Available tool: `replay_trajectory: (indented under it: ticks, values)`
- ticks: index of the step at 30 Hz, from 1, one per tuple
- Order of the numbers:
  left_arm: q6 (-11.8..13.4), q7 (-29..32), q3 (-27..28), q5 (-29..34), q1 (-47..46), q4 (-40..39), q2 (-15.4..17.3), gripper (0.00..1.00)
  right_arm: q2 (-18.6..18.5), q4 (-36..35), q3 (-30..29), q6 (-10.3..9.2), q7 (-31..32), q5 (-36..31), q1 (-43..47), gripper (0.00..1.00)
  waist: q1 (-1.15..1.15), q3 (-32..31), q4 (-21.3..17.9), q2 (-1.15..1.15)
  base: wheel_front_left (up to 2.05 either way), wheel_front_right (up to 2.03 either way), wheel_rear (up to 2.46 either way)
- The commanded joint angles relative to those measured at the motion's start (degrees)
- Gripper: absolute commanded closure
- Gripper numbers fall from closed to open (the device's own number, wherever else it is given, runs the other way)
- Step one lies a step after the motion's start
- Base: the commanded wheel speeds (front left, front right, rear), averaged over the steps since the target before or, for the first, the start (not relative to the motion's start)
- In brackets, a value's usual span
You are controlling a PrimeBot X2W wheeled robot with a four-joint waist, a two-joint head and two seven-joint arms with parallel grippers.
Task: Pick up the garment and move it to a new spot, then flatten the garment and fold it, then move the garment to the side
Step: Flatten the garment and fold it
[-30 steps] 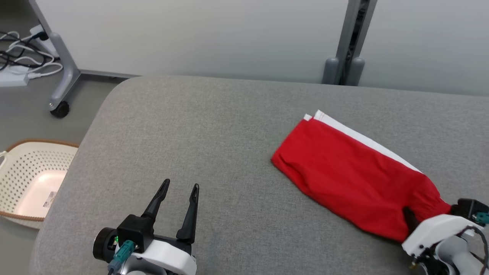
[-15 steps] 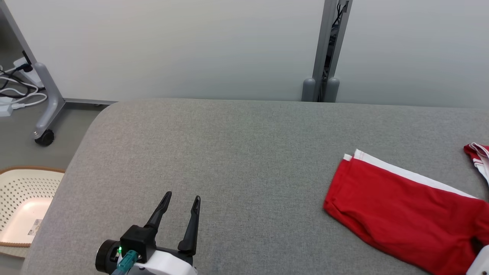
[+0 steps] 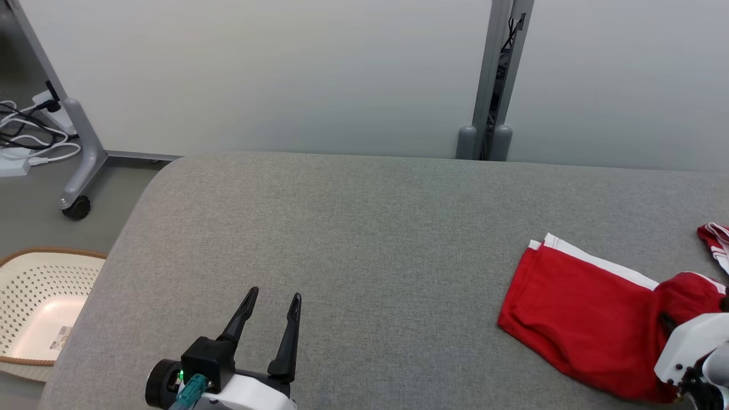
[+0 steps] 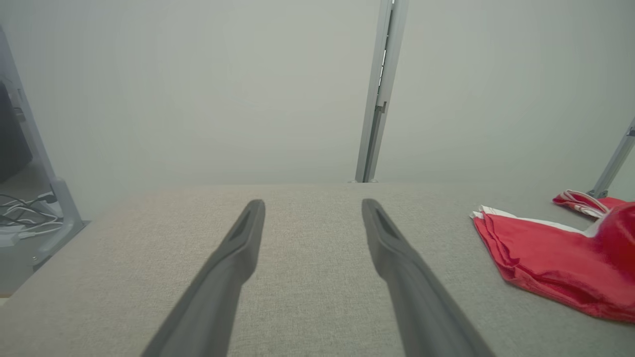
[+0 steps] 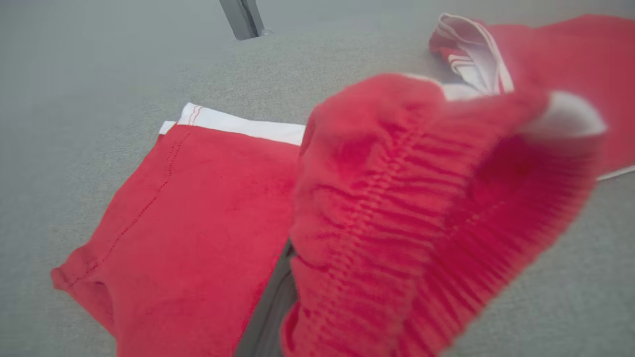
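Red fabric garment with a white side stripe [image 3: 575,319] is laid at 4 o'clock on the grey fabric-covered counter [image 3: 364,228], flat except for its gathered waistband end, which is held raised. That waistband is clamped by the right end effector [image 3: 667,320], fingers nearly closed and mostly buried in cloth. Left end effector [image 3: 274,294] is parked at 7 o'clock, spread wide, nothing held, well apart from the garment.

The garment [image 3: 575,319] is a pair of red shorts with a white side stripe, folded lengthwise into a narrow band. It lies at the right end of the grey desk [image 3: 342,228], its hem end flat on the cloth surface. Its gathered elastic waistband [image 5: 397,198] is raised off the desk, bunched and curled back over the flat part.
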Motion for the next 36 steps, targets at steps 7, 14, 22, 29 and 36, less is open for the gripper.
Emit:
replay_trajectory:
  ticks: [7,14,22,29,36]
  values:
    - [0.25,-0.03,0.83,-0.29,0.92,0.09,0.22,0.00,2.81,-3.56,-1.46,-0.02,3.01,-0.91,-1.88,1.00,0.00,-0.26,2.09,0.00,0.00,0.00,0.00]
    - [-0.06,-0.03,1.80,-0.35,0.74,0.01,0.24,0.00,7.20,-4.72,-5.58,-0.01,6.63,-0.26,-3.08,1.00,0.00,0.76,4.03,0.00,0.00,0.00,0.00]
    - [-0.49,-0.03,1.40,-0.36,-0.11,0.69,0.23,0.00,9.72,-0.99,-7.87,-0.01,5.76,-3.19,-5.48,1.00,0.00,2.39,6.37,0.00,0.00,0.00,0.00]
    - [-0.89,-0.03,0.91,-0.40,-0.31,0.89,0.22,0.00,10.37,3.14,-9.56,-0.01,3.97,-5.48,-7.64,1.00,0.00,3.46,8.04,0.00,0.00,0.00,0.00]
    - [-0.92,-0.03,0.72,-0.49,-0.95,0.95,0.22,0.00,10.72,6.28,-9.95,-0.01,3.09,-6.87,-9.34,0.85,0.00,4.75,8.91,0.00,0.00,0.00,0.00]
